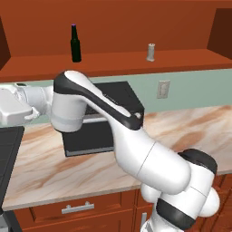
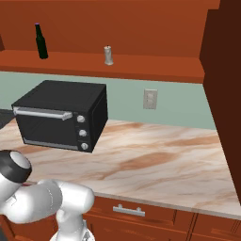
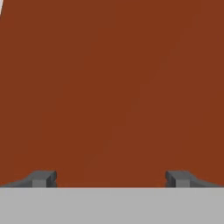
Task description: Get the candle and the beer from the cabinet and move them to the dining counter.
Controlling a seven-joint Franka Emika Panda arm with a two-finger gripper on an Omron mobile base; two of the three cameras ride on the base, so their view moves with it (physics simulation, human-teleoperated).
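The beer (image 1: 75, 44) stands upright at the left on the open cabinet (image 1: 113, 63) shelf, and the candle (image 1: 151, 52) stands well apart to its right. Below them a black oven (image 2: 61, 115) sits on the marbled desk (image 2: 155, 160). The gripper (image 3: 111, 178) faces a plain red-brown wood surface, jaws wide and holding nothing.

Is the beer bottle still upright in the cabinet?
Upright: the beer stands on the cabinet shelf, cap up, left of the candle.

Two base views sharing the cabinet (image 1: 113, 27) shelf; hand view perhaps close against wood.
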